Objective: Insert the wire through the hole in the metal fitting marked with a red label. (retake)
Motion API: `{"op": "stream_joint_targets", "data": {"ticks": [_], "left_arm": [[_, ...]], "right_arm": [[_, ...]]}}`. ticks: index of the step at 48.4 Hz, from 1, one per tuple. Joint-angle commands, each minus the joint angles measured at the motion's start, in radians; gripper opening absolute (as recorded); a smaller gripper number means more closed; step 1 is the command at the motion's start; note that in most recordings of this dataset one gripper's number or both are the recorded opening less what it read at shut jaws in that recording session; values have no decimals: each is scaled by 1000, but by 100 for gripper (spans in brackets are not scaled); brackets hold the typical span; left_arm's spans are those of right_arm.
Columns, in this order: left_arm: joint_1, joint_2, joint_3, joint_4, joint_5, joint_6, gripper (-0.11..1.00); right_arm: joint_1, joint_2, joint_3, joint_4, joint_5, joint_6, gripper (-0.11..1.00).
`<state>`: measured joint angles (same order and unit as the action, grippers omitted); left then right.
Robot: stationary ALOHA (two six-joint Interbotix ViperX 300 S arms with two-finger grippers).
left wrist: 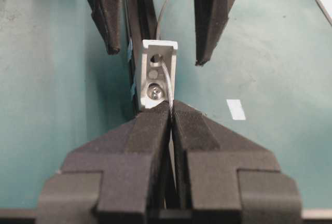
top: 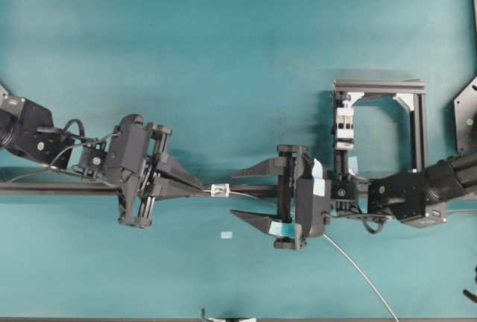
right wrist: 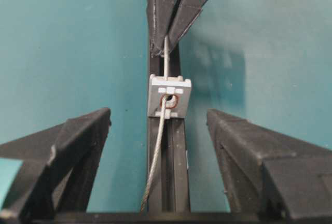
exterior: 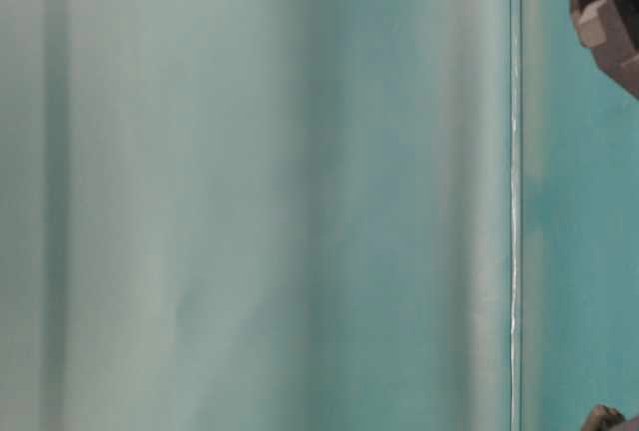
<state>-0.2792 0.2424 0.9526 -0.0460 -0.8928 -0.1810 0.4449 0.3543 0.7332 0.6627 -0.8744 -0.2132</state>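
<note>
No writing is legible; a thin red ring circles the hole (right wrist: pixel 169 101) in the small silvery metal fitting (right wrist: pixel 169 96). The left gripper (left wrist: pixel 170 111) pinches the thin grey wire (right wrist: pixel 157 151), which passes through that hole. The right gripper (right wrist: pixel 158 125) stands wide open astride it, touching nothing.

Wire (right wrist: pixel 155 156): twisted strands of bright, glossy steel. Fitting (left wrist: pixel 154 73): pale brushed metal, satin sheen, with a shiny screw head low on its face. Rail (right wrist: pixel 174 162): black, smooth, semi-gloss metal. Left gripper (left wrist: pixel 171 111): matt black plastic, finely grained pads. Right gripper (right wrist: pixel 158 125): the same dull black, faintly layered. Worktop (top: pixel 223 39): teal, matt, smooth.
</note>
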Motion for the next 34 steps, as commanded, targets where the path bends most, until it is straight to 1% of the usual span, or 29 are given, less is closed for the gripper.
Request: {"op": "stream_joint_targets", "data": {"ticks": [1, 8, 15, 23, 34], "left_arm": [[-8, -26, -6, 3, -5, 2, -10], [-17, -55, 15, 3, 26, 0, -11], [-32, -123, 51, 3, 95, -2, -10], [-43, -216, 118, 3, 172, -5, -10], [-60, -344, 202, 3, 239, -6, -10]], "right_arm": [[3, -34, -6, -5, -3, 2, 82], [3, -34, -6, -5, -3, 2, 82], [5, -34, -6, -5, -3, 2, 82], [5, -34, -5, -5, -3, 2, 81], [5, -34, 0, -5, -3, 2, 81]]}}
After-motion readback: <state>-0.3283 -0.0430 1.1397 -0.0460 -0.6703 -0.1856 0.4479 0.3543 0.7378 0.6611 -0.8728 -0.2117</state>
